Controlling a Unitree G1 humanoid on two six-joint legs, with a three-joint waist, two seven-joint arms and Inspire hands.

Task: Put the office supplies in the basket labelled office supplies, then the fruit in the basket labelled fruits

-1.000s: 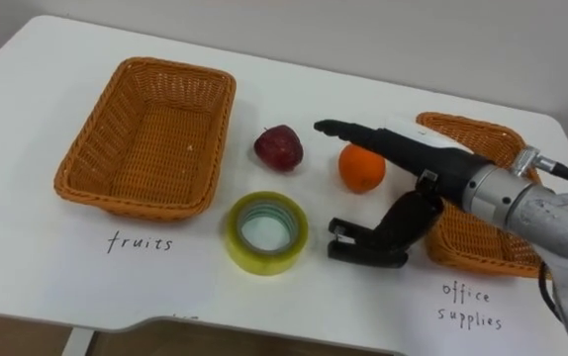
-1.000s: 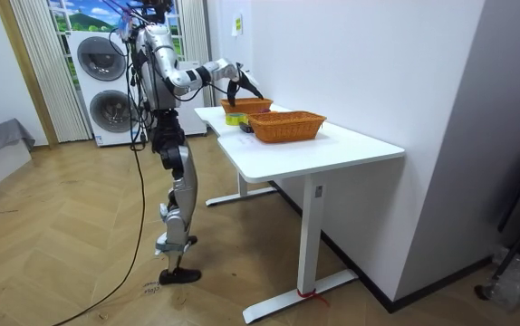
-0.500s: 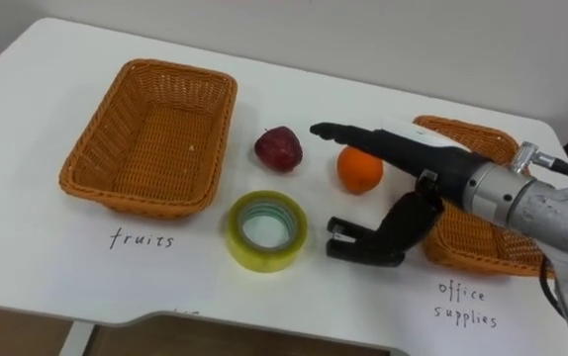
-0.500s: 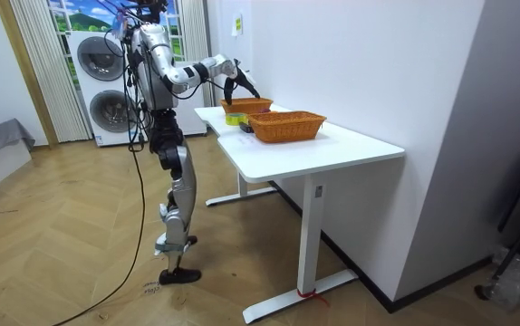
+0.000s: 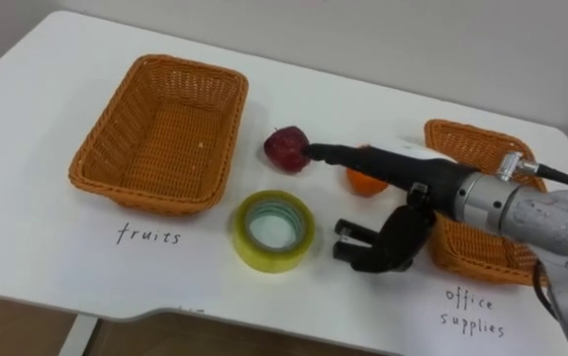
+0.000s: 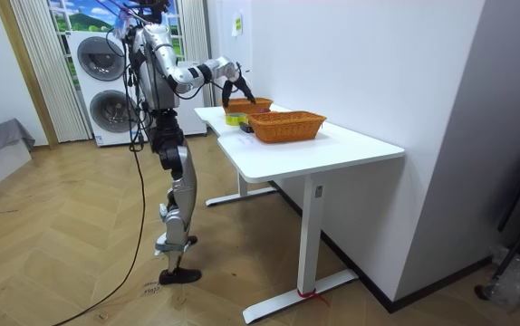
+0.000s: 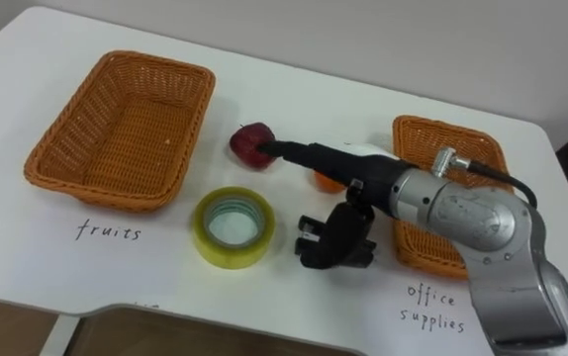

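The fruit basket (image 5: pixel 160 133) sits at the left of the white surface (image 5: pixel 47 227). Its long side runs from near to far. Next comes the red apple (image 5: pixel 286 148). It is round, so it has no long side. The tape roll (image 5: pixel 274 230) lies flat in front, hole up. An orange (image 5: pixel 363 184) peeks out under the right robot hand (image 5: pixel 418 180). The hand is spread, and its straight fingers (image 5: pixel 348 155) point left toward the apple. It should reach over the apple and close gently, or the apple may roll.

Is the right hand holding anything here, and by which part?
Nothing is held. The right hand is open, its straight fingers stretched toward the dark red apple.
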